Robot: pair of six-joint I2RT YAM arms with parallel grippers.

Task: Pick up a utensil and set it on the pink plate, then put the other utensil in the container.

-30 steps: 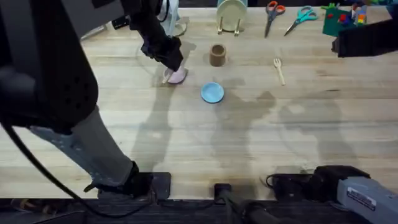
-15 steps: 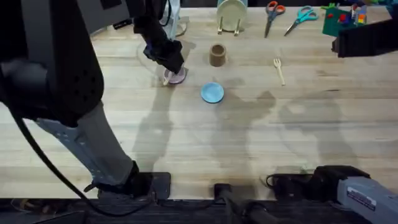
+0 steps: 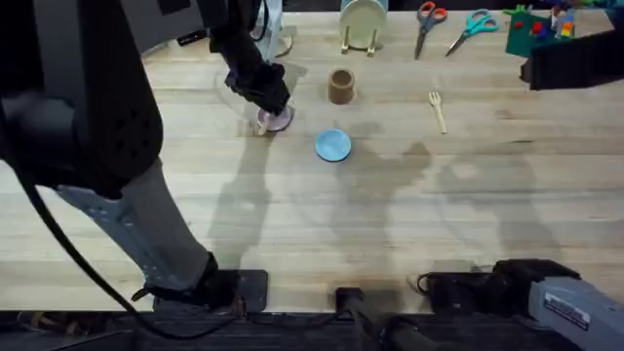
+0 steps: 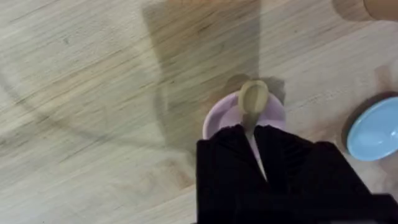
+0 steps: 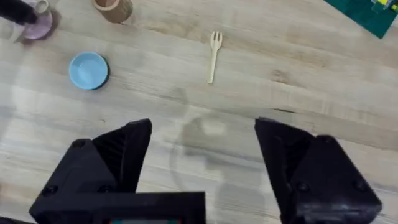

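My left gripper (image 3: pixel 265 105) hangs over the pink plate (image 3: pixel 280 120) at the back left of the table, shut on the wooden spoon (image 4: pixel 253 101). In the left wrist view the spoon's bowl sticks out past the black fingers (image 4: pixel 227 149) above the pink plate (image 4: pixel 214 118). The wooden fork (image 3: pixel 438 108) lies flat at the back right, also seen as the fork (image 5: pixel 214 55). The brown container (image 3: pixel 340 87) stands upright between plate and fork. My right gripper (image 5: pixel 202 155) hovers high with its fingers spread wide, short of the fork.
A light blue plate (image 3: pixel 332 145) sits just in front of the container. Along the back edge stand a pale green dish on a rack (image 3: pixel 363 21), two pairs of scissors (image 3: pixel 429 19) and a green block board (image 3: pixel 536 29).
The left gripper with the spoon has shifted slightly over the pink plate and now holds still. The right arm has not moved.
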